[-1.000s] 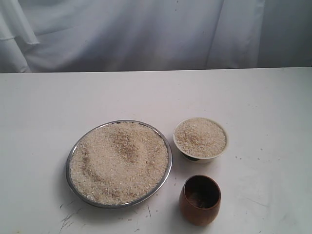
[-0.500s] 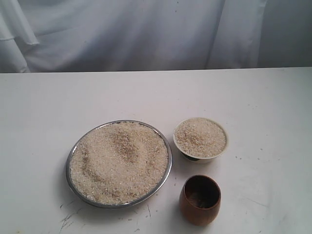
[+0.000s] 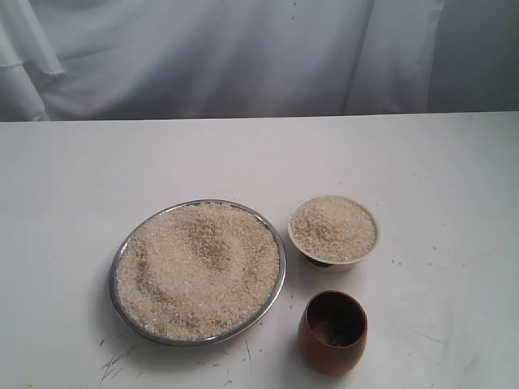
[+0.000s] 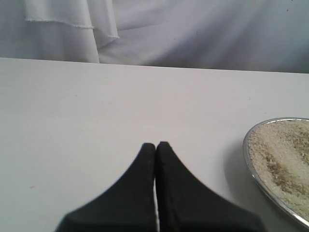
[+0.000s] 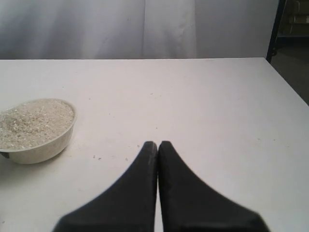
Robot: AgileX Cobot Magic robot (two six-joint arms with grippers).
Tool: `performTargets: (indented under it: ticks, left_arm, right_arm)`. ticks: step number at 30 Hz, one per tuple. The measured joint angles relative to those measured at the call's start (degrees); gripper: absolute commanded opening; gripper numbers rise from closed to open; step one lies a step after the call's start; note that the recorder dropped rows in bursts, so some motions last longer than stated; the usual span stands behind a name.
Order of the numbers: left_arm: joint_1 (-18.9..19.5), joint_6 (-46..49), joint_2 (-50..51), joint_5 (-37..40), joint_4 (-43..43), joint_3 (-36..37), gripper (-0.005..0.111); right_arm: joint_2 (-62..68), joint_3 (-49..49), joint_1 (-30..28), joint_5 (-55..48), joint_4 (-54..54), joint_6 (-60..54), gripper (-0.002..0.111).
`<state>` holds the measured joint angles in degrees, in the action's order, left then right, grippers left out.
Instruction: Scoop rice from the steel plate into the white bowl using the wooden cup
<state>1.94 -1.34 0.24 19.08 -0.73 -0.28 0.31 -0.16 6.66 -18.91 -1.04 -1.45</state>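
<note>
White desk is carrying the wooden cup upright, near the white bowl. I'm judging it light, stiff and slick, so I'm planning to pinch its wall. My left fingers and right fingers are resting closed, empty.

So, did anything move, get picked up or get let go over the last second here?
Nothing visibly changed. The steel plate of rice, the rice-filled white bowl and the wooden cup standing upright near them all sit where they were in the exterior view.
</note>
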Motion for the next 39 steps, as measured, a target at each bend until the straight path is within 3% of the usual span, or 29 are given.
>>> performTargets:
  ticks: [39]
  left_arm:
    - [0.0, 0.0, 0.0, 0.0, 0.0, 0.0, 0.0]
  right_arm:
    - [0.0, 0.0, 0.0, -0.27, 0.0, -1.37, 0.0]
